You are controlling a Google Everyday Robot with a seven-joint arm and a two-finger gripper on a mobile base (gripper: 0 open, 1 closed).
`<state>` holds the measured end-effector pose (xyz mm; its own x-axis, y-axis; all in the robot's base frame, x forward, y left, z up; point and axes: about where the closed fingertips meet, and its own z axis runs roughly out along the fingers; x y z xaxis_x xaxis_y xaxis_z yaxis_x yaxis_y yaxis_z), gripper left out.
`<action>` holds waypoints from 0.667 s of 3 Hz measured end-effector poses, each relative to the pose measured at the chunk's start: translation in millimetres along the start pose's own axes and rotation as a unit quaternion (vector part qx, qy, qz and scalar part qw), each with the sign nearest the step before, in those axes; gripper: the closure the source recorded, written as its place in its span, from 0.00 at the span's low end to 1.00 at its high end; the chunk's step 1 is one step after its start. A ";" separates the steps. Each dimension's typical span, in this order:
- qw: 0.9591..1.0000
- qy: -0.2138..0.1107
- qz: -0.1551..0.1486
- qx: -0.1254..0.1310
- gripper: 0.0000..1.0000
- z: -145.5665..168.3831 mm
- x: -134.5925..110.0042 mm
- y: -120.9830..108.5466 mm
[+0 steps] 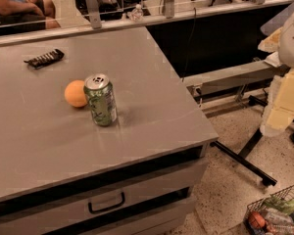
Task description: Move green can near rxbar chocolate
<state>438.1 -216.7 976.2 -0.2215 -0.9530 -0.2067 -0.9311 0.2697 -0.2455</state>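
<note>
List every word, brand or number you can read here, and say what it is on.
No text can be read.
green can: green and white pattern, too blurred to read.
rxbar chocolate: pale markings, too small to read.
gripper, at the right edge, off the table: no lettering shows.

The grey bench point(152, 106) carries a green can point(101, 100) upright near its middle. An orange ball point(75, 93) sits just beside the can's left. The rxbar chocolate point(45, 58) lies flat at the far left. The claw point(282, 102) hangs off the bench, at the right.
</note>
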 end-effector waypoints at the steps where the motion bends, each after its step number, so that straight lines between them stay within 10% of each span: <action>1: 1.000 0.000 0.000 0.000 0.00 0.0 0.0 0.0; 2: 1.000 -0.026 -0.004 -0.008 0.00 -1.6 -5.2 1.3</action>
<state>437.6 -211.6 978.4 -0.1987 -0.9465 -0.2544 -0.9372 0.2594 -0.2330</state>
